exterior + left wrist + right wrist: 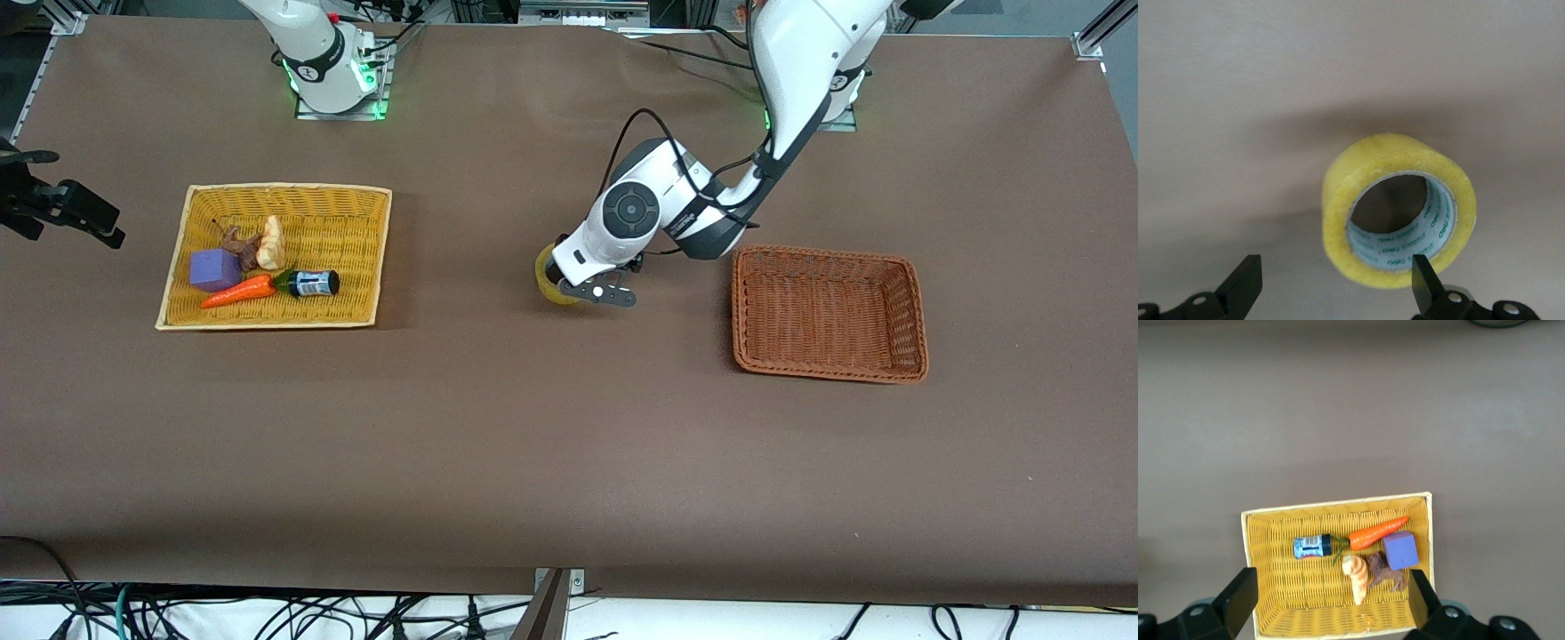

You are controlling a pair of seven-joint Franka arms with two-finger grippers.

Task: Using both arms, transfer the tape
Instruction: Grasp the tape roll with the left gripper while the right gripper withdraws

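The tape lies flat on the brown worktop, between the yellow basket and the brown basket. The left gripper, fingers wide, should straddle the roll squarely before closing. The right gripper waits wide over the yellow basket. Cables hang below the worktop's edge.

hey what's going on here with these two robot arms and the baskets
The left gripper is still above the roll of tape, which lies on the bare table between the yellow basket and the empty brown basket. Its fingers are open and have not closed on the roll; from above, one finger overlaps the roll's near edge in the view. The right gripper waits, open, high over the yellow basket, which holds a carrot, a purple block, a small bottle and two other small items.
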